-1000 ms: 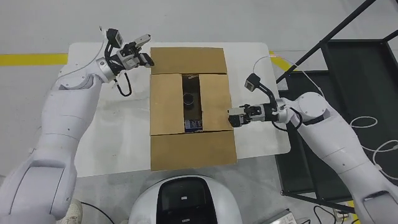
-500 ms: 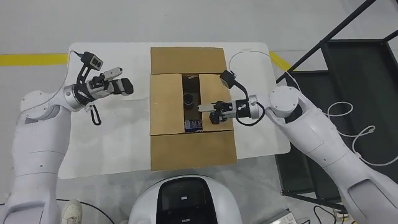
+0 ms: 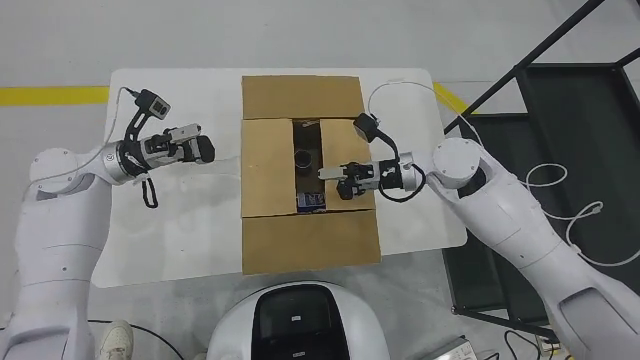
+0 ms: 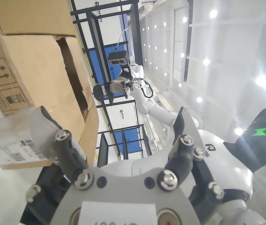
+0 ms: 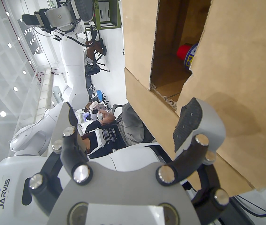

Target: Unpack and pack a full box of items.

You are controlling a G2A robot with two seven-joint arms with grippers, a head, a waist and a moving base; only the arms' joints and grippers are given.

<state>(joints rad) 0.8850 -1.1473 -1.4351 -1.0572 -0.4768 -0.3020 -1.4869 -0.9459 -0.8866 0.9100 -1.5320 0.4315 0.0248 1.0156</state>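
A cardboard box stands in the middle of the white table, its flaps lying nearly flat with a narrow gap between the two side flaps. Down in the gap sit a dark round item and a blue item. The right wrist view shows a red-capped blue can inside the box. My right gripper is open over the right flap at the gap's edge, both finger pads clear of the cardboard. My left gripper is open, left of the box, apart from it.
A black metal rack stands close to the table's right edge. A white cable loops over the table's far right corner. Bare table surface lies left of the box and along the near edge.
My left gripper left the box's far left corner, swung out left, then edged back toward the box. My right gripper moved from the box's right edge to the gap.
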